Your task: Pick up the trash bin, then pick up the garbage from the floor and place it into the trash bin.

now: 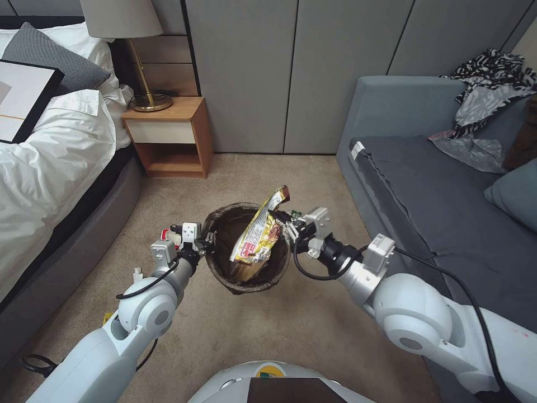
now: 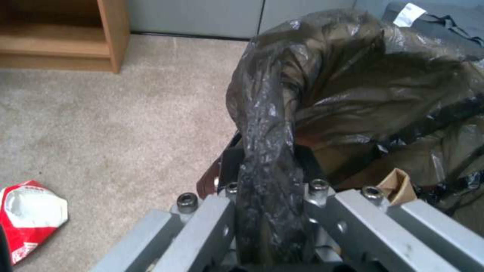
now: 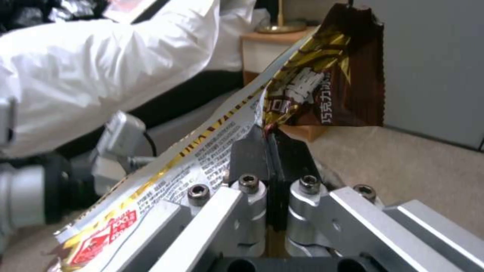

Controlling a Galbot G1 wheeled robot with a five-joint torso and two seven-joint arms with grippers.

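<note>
On our left the bed (image 1: 50,151) with its white duvet runs down the edge of the carpet (image 1: 313,330), and its grey base curves in close beside our left arm. Past it the wooden nightstand (image 1: 170,137) stands against the grey wall panels (image 1: 291,73), a brass lamp (image 1: 142,67) on top. Between the nightstand and the grey sofa (image 1: 442,207) on the right lies a strip of bare carpet, the open room before us; the sofa's near edge runs close along our right arm.

Our left end effector (image 1: 202,242) is clamped on the left rim of the trash bin (image 1: 221,268), its fingers (image 2: 229,166) pinching the folded dark liner, and the bin hangs above the carpet at centre. Its brown-black bag is crinkled and glossy, draped over the rim; a brown paper bag (image 2: 398,185) sits inside. Just left of that end effector a red-and-white crumpled cup (image 2: 28,215) lies on the carpet.

Our right end effector (image 1: 284,223) is closed on a snack wrapper (image 1: 258,232), gripping it near its upper part. The wrapper is yellow and gold with a brown top end and a red label low down, creased; it hangs tilted over the bin's mouth, its lower end dipping inside the rim.
</note>
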